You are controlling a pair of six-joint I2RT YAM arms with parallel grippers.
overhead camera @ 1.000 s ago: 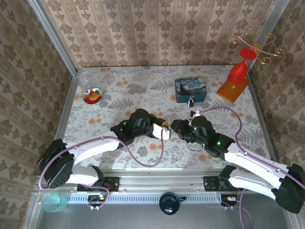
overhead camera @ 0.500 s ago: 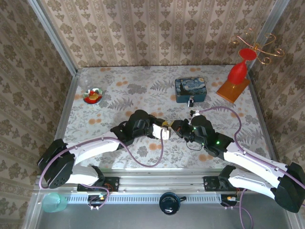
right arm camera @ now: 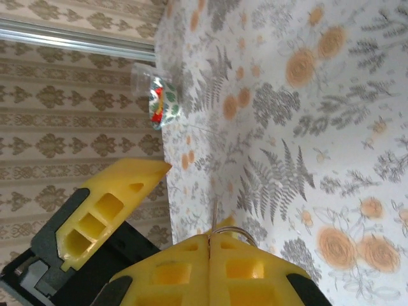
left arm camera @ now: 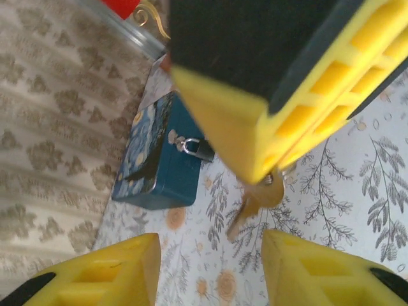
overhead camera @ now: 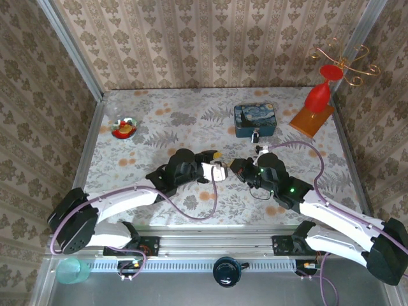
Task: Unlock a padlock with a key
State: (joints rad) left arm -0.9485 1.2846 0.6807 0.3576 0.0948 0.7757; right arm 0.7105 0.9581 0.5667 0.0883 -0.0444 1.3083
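Over the middle of a flowered table (overhead camera: 159,137), the left gripper (overhead camera: 219,165) has just let go and drawn slightly back, its fingers now spread. The right gripper (overhead camera: 233,168), fingers pressed together, pinches the brass key (left arm camera: 255,199) by its head. The hand-over looks complete. The small padlock (overhead camera: 255,136) hangs on the front of a blue tin (overhead camera: 255,116), farther back, well apart from both grippers.
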